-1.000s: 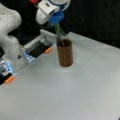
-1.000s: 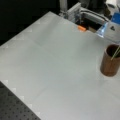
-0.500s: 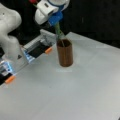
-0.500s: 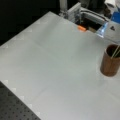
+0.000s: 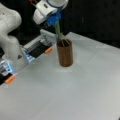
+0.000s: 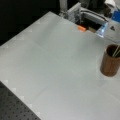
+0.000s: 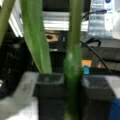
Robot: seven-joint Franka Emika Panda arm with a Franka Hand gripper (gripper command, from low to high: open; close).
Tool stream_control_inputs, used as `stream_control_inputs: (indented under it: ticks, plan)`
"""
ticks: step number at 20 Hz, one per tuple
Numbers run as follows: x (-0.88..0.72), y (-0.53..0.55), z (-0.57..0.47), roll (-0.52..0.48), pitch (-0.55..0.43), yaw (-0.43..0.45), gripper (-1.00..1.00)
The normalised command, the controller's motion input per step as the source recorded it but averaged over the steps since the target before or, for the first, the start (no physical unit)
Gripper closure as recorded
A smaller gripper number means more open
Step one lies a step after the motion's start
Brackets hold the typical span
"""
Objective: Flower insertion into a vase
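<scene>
The gripper (image 5: 55,20) is clamped on the flower stem (image 7: 73,65); in the wrist view both pads (image 7: 96,93) press the stem between them. The vase (image 5: 65,53) stands upright on the table (image 5: 75,95), below and to one side of the gripper. The stem's lower end is inside the vase mouth, leaning against the rim; in a front view its tip shows inside the vase (image 6: 110,63). Against half a second ago, the gripper has shifted slightly. Judgement: insertion reached, flower not yet released.
</scene>
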Motion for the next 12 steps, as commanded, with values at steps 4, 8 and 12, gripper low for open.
stream_control_inputs:
  ticks: [4, 8, 12]
  plan:
    - [0.31, -0.03, 0.07, -0.094, 0.397, 0.095, 1.00]
    - [0.34, 0.00, 0.07, -0.135, 0.436, 0.104, 1.00]
    - [0.38, 0.03, 0.06, -0.187, 0.472, 0.110, 1.00]
